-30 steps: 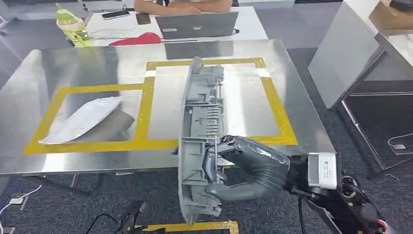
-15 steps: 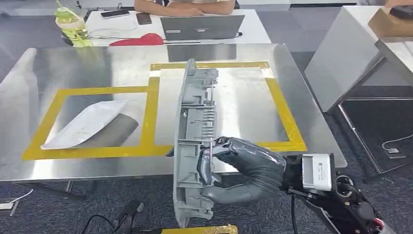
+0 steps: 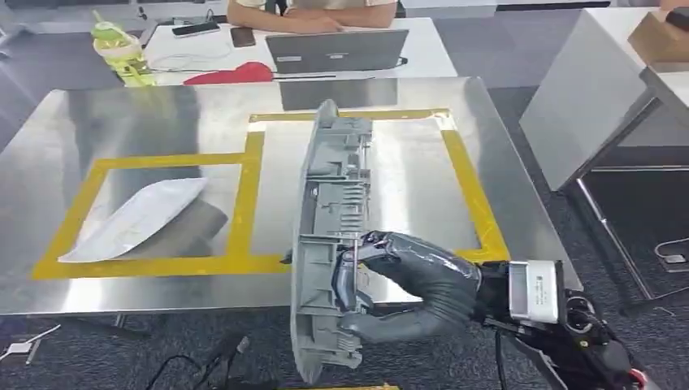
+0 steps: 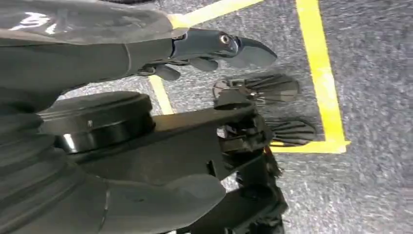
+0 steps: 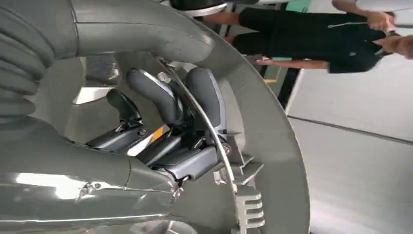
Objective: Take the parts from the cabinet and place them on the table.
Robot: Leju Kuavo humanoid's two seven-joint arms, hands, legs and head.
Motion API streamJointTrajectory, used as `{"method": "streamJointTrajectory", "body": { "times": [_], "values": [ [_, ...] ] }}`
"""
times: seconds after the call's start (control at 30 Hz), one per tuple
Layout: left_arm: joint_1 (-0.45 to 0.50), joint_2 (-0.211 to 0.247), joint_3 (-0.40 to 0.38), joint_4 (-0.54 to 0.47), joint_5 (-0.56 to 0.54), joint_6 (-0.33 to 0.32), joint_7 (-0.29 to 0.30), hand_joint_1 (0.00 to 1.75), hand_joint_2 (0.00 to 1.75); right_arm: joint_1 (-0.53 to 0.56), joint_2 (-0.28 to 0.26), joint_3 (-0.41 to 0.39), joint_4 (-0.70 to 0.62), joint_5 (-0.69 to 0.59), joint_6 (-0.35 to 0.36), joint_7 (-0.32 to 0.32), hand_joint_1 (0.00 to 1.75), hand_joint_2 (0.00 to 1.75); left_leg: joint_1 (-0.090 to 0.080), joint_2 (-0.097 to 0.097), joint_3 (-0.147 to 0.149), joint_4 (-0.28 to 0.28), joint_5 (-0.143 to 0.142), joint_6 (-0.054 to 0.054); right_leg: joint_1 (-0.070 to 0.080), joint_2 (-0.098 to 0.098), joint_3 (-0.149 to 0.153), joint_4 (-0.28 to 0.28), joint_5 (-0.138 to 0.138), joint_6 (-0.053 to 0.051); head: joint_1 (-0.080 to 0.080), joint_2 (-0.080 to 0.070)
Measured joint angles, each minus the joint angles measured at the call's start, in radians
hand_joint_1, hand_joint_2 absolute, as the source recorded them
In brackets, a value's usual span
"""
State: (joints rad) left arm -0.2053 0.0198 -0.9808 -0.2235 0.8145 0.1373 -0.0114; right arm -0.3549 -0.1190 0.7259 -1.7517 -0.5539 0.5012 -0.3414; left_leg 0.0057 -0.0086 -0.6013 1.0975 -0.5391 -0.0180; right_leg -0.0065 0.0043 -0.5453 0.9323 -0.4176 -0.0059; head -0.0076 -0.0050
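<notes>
A long grey plastic part (image 3: 333, 203) with ribs and clips stands on its edge, reaching from the table's near edge into the right-hand yellow tape rectangle (image 3: 470, 195). My right hand (image 3: 406, 284) grips its near end, with the thumb below and the fingers hooked into the ribbing. The right wrist view has the dark fingers (image 5: 204, 97) wrapped over a thin rib of the part (image 5: 272, 141). My left hand (image 4: 97, 44) hangs over the grey carpet with its fingers apart, holding nothing.
A white plastic panel (image 3: 138, 215) lies inside the left tape rectangle on the steel table (image 3: 162, 114). Behind it a laptop (image 3: 337, 50), a green bottle (image 3: 122, 49) and a seated person (image 3: 309, 12) are at a white desk. A grey cabinet (image 3: 585, 97) stands to the right.
The whole picture has shifted slightly, so the camera moved. My right hand keeps the same hold on the part, which stays over the right rectangle.
</notes>
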Motion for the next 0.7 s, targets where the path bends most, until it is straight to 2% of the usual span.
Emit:
{"method": "streamJointTrajectory", "body": {
  "times": [0.03, 0.07, 0.1, 0.13, 0.17, 0.2, 0.27, 0.3, 0.33, 0.4, 0.47, 0.5, 0.53, 0.57, 0.6, 0.63, 0.67, 0.7],
  "values": [
    [0.001, 0.000, 0.000, 0.000, 0.000, 0.000, 0.000, 0.00, 1.75, 0.001, 0.000, 0.001, 0.000, 0.000, 0.000, 0.000, 1.75, 1.75, 0.002, 0.000, -0.050, 0.088, -0.033, -0.004, 0.000, -0.001, 0.001, 0.000, -0.003, -0.003, -0.004, 0.000],
    [0.003, 0.000, 0.000, 0.000, 0.000, 0.000, 0.000, 0.00, 1.75, 0.001, 0.000, 0.002, 0.001, 0.000, 0.000, 0.000, 1.75, 1.75, 0.003, 0.000, -0.098, 0.165, -0.054, -0.007, 0.000, -0.001, 0.002, 0.001, -0.006, -0.004, -0.004, 0.000],
    [0.005, 0.000, 0.000, 0.000, 0.000, 0.000, 0.000, 0.00, 1.75, 0.002, 0.000, 0.002, 0.001, 0.000, 0.000, 0.001, 1.75, 1.75, 0.005, 0.000, -0.120, 0.190, -0.052, -0.008, 0.000, -0.001, 0.004, 0.001, -0.008, -0.004, -0.007, 0.000],
    [0.006, 0.001, 0.000, 0.000, 0.000, 0.000, 0.000, 0.00, 1.75, 0.003, 0.000, 0.002, 0.001, 0.000, 0.000, 0.000, 1.75, 1.75, 0.006, 0.000, -0.128, 0.191, -0.040, -0.009, -0.001, 0.000, 0.006, 0.001, -0.011, -0.003, -0.009, 0.000],
    [0.007, 0.001, 0.000, 0.000, 0.000, 0.000, 0.000, 0.00, 1.75, 0.004, 0.000, 0.003, 0.001, 0.000, 0.000, 0.000, 1.75, 1.75, 0.008, 0.000, -0.124, 0.165, -0.012, -0.011, -0.001, 0.002, 0.011, 0.001, -0.014, -0.002, -0.012, 0.000],
    [0.007, 0.002, 0.000, 0.000, 0.000, 0.000, 0.000, 0.00, 1.75, 0.004, 0.000, 0.003, 0.001, 0.000, 0.000, 0.001, 1.75, 1.75, 0.011, 0.001, -0.096, 0.092, 0.042, -0.013, -0.003, 0.003, 0.020, 0.002, -0.021, 0.002, -0.014, 0.000],
    [0.007, 0.004, 0.000, 0.000, 0.000, 0.000, 0.000, 0.00, 1.75, 0.004, 0.000, 0.006, 0.001, 0.000, 0.000, 0.000, 1.75, 1.75, 0.015, 0.005, -0.014, -0.100, 0.145, -0.015, -0.005, 0.004, 0.035, 0.006, -0.037, 0.013, -0.021, 0.000],
    [0.006, 0.002, 0.000, 0.000, 0.000, 0.000, 0.000, 0.00, 1.75, 0.004, 0.000, 0.006, 0.001, 0.000, 0.000, 0.000, 1.75, 1.75, 0.013, 0.005, 0.005, -0.137, 0.137, -0.015, 0.002, 0.004, 0.034, 0.014, -0.045, 0.021, -0.026, 0.000],
    [0.005, 0.002, 0.000, 0.000, 0.000, 0.000, 0.000, 0.00, 1.75, 0.003, 0.000, 0.006, 0.001, -0.001, 0.000, 0.001, 1.75, 1.75, 0.013, 0.001, 0.003, -0.140, 0.135, 0.001, 0.003, 0.008, 0.032, 0.015, -0.050, 0.023, -0.024, 0.000],
    [0.007, 0.002, 0.000, 0.000, 0.000, 0.000, 0.000, 0.00, 1.75, 0.003, 0.000, 0.006, 0.001, -0.002, 0.000, 0.000, 1.75, 1.75, 0.006, 0.001, 0.003, -0.137, 0.127, 0.014, 0.000, 0.007, 0.036, 0.012, -0.054, 0.031, -0.011, 0.000],
    [0.006, 0.003, 0.000, 0.000, 0.000, 0.001, -0.001, 0.00, 1.75, 0.003, 0.000, 0.007, 0.001, -0.004, 0.000, 0.000, 1.75, 1.75, 0.011, 0.001, 0.011, -0.143, 0.127, 0.025, -0.004, 0.004, 0.037, 0.027, -0.068, 0.044, -0.012, 0.000],
    [0.006, 0.003, 0.000, 0.000, -0.001, 0.002, -0.003, 0.00, 1.75, 0.002, 0.000, 0.007, 0.001, -0.005, 0.000, 0.000, 1.75, 1.75, 0.012, 0.001, 0.016, -0.143, 0.124, 0.031, -0.003, 0.000, 0.017, 0.075, -0.095, 0.047, -0.003, 0.000],
    [0.005, 0.003, 0.000, 0.000, -0.001, 0.002, -0.004, 0.00, 1.75, 0.002, 0.000, 0.007, 0.001, -0.007, 0.000, 0.000, 1.75, 1.75, 0.011, 0.001, 0.019, -0.143, 0.121, 0.036, -0.004, 0.000, -0.021, 0.153, -0.132, 0.050, 0.004, 0.000],
    [0.005, 0.002, 0.000, 0.000, -0.001, 0.002, -0.006, 0.00, 1.75, 0.003, 0.000, 0.007, 0.001, -0.007, 0.000, 0.000, 1.75, 1.75, 0.009, 0.001, 0.021, -0.143, 0.119, 0.038, -0.004, 0.000, -0.072, 0.249, -0.171, 0.052, 0.006, 0.000],
    [0.005, 0.002, 0.000, 0.000, -0.001, 0.002, -0.008, 0.00, 1.75, 0.005, 0.000, 0.007, 0.001, -0.007, 0.000, 0.000, 1.75, 1.75, 0.008, 0.001, 0.023, -0.143, 0.116, 0.041, -0.003, 0.000, -0.119, 0.331, -0.197, 0.053, 0.008, 0.000],
    [0.006, 0.002, 0.000, 0.000, -0.001, 0.002, -0.010, 0.00, 1.75, 0.006, 0.000, 0.007, 0.001, -0.007, 0.000, 0.000, 1.75, 1.75, 0.007, 0.001, 0.025, -0.143, 0.114, 0.041, -0.003, 0.000, -0.149, 0.371, -0.196, 0.052, 0.010, 0.000],
    [0.006, 0.003, 0.000, 0.000, -0.001, 0.004, -0.013, 0.00, 1.75, 0.007, 0.000, 0.008, 0.002, -0.007, 0.000, 0.000, 1.75, 1.75, 0.007, 0.000, 0.031, -0.142, 0.110, 0.041, -0.003, 0.000, -0.153, 0.359, -0.172, 0.050, 0.011, 0.000],
    [0.006, 0.003, 0.000, 0.000, -0.001, 0.005, -0.015, 0.00, 1.75, 0.007, 0.000, 0.009, 0.002, -0.007, 0.000, 0.001, 1.75, 1.75, 0.006, -0.002, 0.038, -0.143, 0.105, 0.040, -0.003, 0.000, -0.132, 0.295, -0.121, 0.045, 0.011, 0.000]
  ]
}}
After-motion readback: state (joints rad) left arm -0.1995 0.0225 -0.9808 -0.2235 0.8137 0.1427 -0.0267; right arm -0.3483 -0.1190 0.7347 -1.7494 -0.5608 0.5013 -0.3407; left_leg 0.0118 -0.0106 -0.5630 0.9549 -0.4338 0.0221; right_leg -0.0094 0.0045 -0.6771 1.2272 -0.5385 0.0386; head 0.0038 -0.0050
